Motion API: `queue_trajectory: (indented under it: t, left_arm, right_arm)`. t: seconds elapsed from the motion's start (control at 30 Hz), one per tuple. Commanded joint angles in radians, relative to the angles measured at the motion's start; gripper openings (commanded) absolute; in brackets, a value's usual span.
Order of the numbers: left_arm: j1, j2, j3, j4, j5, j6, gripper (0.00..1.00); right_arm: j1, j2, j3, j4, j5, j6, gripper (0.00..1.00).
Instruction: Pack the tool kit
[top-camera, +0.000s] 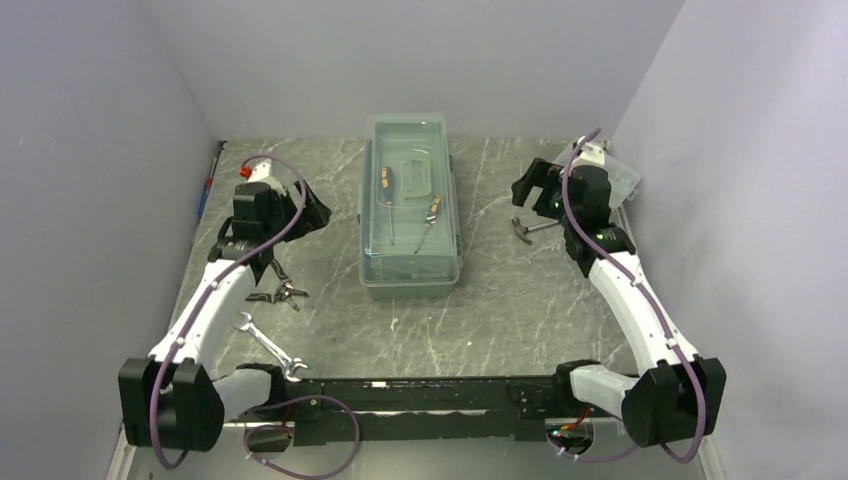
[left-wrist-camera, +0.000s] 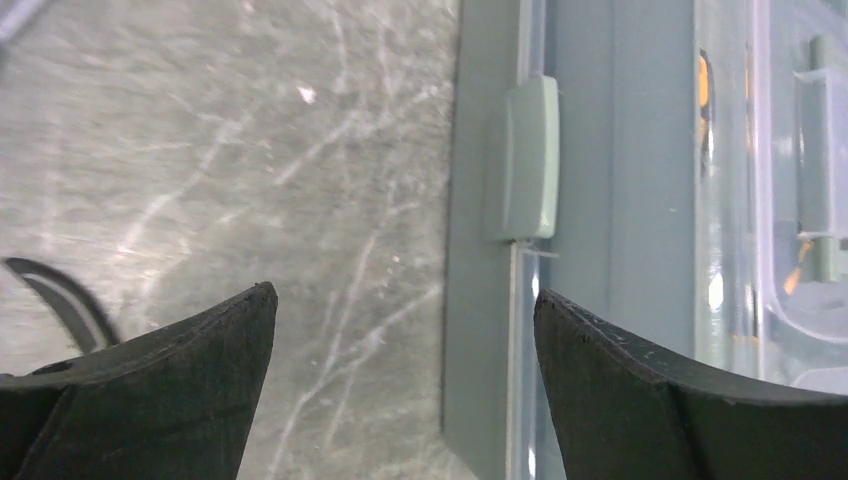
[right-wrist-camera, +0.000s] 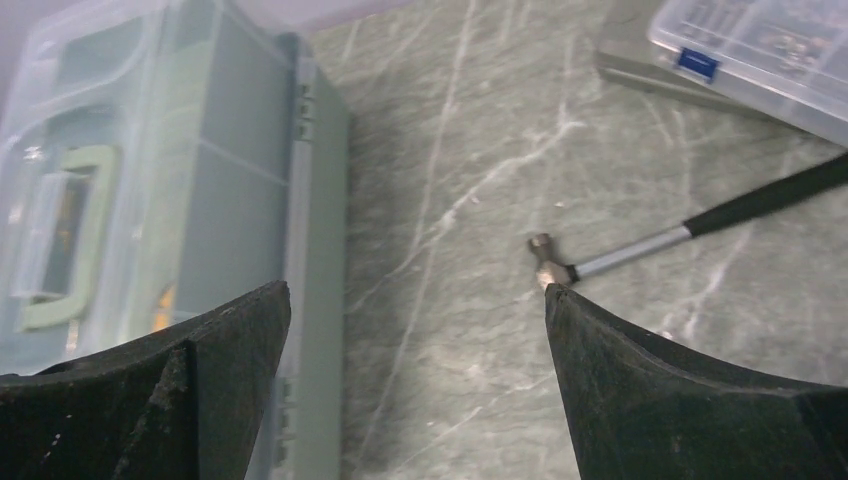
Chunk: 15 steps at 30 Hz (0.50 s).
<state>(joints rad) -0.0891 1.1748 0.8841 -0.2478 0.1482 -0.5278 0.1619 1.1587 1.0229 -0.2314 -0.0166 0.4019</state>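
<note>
The toolbox (top-camera: 410, 215) sat closed by the middle of the desk's far edge, two screwdrivers (top-camera: 388, 195) showing inside. Pliers (top-camera: 280, 293) and a wrench (top-camera: 268, 345) near the left edge and a hammer (top-camera: 535, 228) near the right lay unpacked. The left pincer (left-wrist-camera: 402, 295) and right pincer (right-wrist-camera: 415, 291) gaped empty.

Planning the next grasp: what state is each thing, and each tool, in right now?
Toolbox: lid shut, upright.
Hammer: lying loose on the table, right of the toolbox.
Wrench: lying loose, left near side.
Pliers: lying loose, left of the toolbox.
Organizer box: lid shut.
Left tool: open, empty.
Right tool: open, empty.
</note>
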Motion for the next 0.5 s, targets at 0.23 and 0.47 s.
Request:
queue_trajectory:
  t: [0.23,0.47]
  left_arm:
    - [-0.002,-0.248,-0.352,0.496,-0.424,0.324,0.99]
    - [0.001,-0.155,-0.546,0.862,-0.482,0.397,0.94]
  right_arm:
    - [-0.052,-0.115,-0.418,0.582,0.209,-0.174,0.99]
    - [-0.073,-0.003,-0.645,0.996,0.277,-0.212,0.98]
